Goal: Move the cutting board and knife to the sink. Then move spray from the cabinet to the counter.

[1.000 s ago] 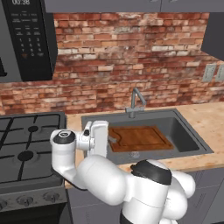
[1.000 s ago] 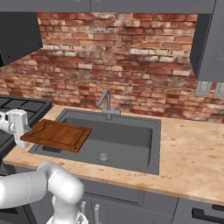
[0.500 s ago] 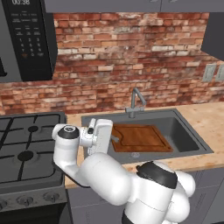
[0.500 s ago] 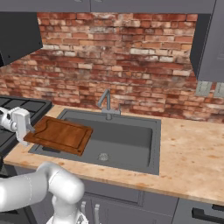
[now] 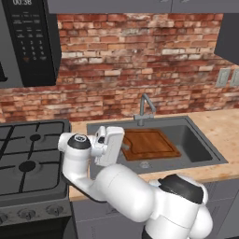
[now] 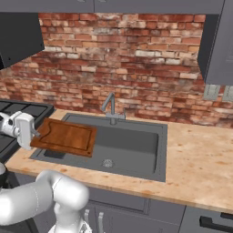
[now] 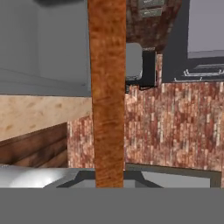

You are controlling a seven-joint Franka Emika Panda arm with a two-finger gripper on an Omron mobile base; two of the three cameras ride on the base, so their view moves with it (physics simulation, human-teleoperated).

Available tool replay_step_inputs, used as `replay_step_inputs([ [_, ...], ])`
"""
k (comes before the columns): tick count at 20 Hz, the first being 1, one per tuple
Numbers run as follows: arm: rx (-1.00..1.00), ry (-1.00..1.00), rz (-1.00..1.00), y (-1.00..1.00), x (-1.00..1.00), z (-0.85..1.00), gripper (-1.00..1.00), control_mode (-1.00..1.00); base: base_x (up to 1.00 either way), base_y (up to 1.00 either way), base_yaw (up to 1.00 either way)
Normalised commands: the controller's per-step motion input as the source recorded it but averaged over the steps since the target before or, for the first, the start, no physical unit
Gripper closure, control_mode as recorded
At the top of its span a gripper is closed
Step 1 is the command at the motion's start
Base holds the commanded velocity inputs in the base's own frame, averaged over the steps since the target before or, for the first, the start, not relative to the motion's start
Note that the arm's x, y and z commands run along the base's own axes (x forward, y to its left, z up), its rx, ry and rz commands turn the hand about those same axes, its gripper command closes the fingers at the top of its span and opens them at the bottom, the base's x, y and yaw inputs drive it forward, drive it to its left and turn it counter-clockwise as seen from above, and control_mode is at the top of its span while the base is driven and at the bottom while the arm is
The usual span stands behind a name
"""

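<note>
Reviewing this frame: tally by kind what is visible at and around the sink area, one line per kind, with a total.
Cutting board, held over the sink: 1
Sink: 1
Faucet: 1
Gas stove: 1
Microwave: 1
Wall outlet plates: 2
Total: 7

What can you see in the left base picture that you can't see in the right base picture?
The left base view alone has the microwave with its buttons and the full black stove with its burner grates. The right base view alone has the long stretch of counter right of the sink, plus the drawer fronts below it. Both share the brick wall, the sink with its faucet, and the gripper shut on the cutting board, holding it level over the sink's left end.
</note>
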Motion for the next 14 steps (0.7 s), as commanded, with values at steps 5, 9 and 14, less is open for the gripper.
replay_step_inputs([
  [5,0.01,0.0,0.12,-0.09,0.07,0.0,1.0,-1.0,0.0,0.0,0.0],
  [9,0.02,0.0,0.08,-0.03,0.08,0.0,1.0,-1.0,0.0,0.0,0.0],
  [14,0.05,0.0,0.01,0.0,0.03,-0.02,1.0,-1.0,0.0,0.0,0.0],
])
